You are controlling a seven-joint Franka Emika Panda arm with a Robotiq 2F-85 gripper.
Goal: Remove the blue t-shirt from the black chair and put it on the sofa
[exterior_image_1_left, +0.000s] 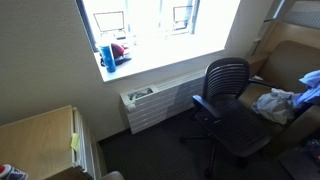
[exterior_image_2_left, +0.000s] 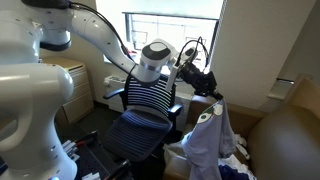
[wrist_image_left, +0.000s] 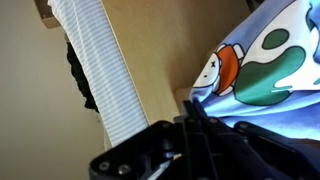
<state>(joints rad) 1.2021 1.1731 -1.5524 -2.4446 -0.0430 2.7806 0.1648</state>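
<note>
The blue t-shirt hangs from my gripper, beside the black chair and above the brown sofa. The other exterior view shows the chair with an empty seat. There the shirt is over the sofa, at the right edge. In the wrist view the gripper is shut on the edge of the shirt, which has a green, orange and white print.
A white radiator runs under the window behind the chair and also shows in the wrist view. A wooden cabinet stands at the near left. A blue water bottle sits on the sill.
</note>
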